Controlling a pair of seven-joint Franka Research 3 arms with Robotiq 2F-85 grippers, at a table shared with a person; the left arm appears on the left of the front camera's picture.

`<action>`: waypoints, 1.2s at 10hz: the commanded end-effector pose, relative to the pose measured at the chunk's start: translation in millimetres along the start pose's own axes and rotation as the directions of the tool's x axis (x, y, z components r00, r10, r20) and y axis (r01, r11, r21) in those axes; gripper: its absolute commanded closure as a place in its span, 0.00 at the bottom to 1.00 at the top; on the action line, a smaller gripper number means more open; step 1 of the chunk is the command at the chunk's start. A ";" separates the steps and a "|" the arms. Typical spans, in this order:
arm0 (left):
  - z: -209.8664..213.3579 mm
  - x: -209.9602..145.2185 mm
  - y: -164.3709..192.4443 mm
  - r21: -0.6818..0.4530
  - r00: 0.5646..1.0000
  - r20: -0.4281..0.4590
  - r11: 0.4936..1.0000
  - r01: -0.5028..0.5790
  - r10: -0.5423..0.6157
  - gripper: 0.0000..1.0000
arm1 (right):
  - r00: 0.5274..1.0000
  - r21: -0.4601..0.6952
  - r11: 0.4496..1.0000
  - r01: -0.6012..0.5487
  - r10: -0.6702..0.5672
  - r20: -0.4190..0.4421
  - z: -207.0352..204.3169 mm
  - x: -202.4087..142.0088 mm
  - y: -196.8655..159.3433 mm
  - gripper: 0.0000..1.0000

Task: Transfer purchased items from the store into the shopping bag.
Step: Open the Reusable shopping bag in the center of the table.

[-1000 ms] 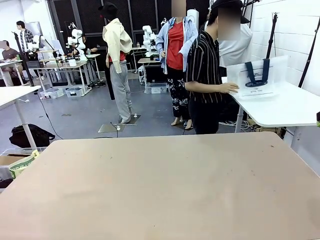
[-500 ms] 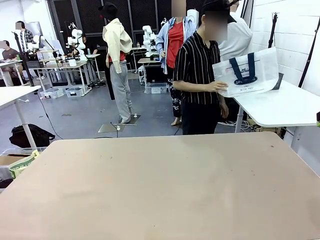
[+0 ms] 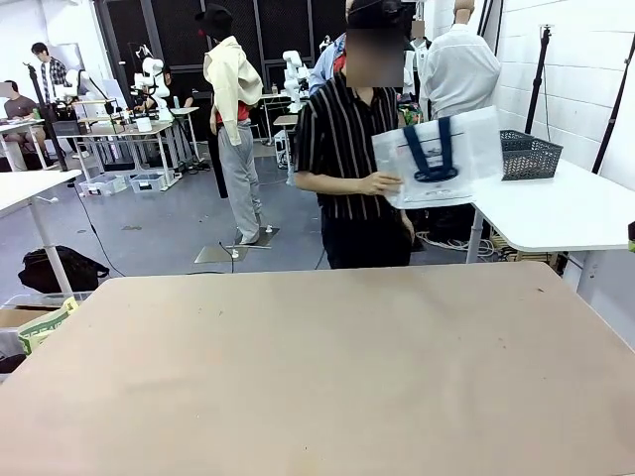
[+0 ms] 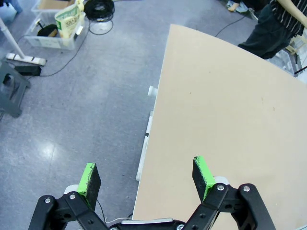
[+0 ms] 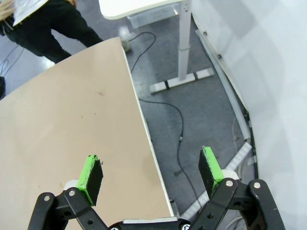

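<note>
The shopping bag [image 3: 442, 159] is off the tan surface [image 3: 317, 377]. A person [image 3: 342, 149] holds it upright in the air beyond the far edge, right of centre, with one hand [image 3: 380, 183] at the bag's lower left side. Navy handles and a dark round logo show on its face. The lettering under the logo is too small to read, and what the bag holds cannot be made out. The basket [image 3: 526, 156] stands on a white surface [image 3: 566, 213] past the far right corner, and its contents cannot be seen through the mesh. The left gripper [image 4: 144, 167] hangs over the tan surface's left edge, fingers wide apart and holding nothing. The right gripper [image 5: 150, 160] hangs over the right edge, likewise spread and empty, with the floor [image 5: 206, 110] and a cable [image 5: 180, 139] below.
</note>
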State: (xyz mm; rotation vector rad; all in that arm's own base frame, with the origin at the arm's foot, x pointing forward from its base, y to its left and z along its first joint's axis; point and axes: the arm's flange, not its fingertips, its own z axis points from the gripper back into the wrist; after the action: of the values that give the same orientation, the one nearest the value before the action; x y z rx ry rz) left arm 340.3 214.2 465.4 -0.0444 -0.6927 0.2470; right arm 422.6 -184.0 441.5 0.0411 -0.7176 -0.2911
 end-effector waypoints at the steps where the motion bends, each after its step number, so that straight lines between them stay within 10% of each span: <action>1: 0.6 -0.7 1.1 0.001 1.000 0.001 1.000 -0.003 0.003 0.00 | 1.000 0.001 1.000 -0.004 0.004 -0.001 0.6 -0.3 1.2 0.00; 12: 0.6 -0.7 1.1 0.001 1.000 0.001 1.000 -0.003 0.003 0.00 | 1.000 0.001 1.000 -0.004 0.004 -0.001 0.6 -0.3 1.2 0.00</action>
State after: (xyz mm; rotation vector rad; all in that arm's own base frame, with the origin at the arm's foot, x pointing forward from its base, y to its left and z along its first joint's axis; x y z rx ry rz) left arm 340.3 214.2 465.4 -0.0444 -0.6927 0.2470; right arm 422.6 -184.0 441.5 0.0411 -0.7176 -0.2911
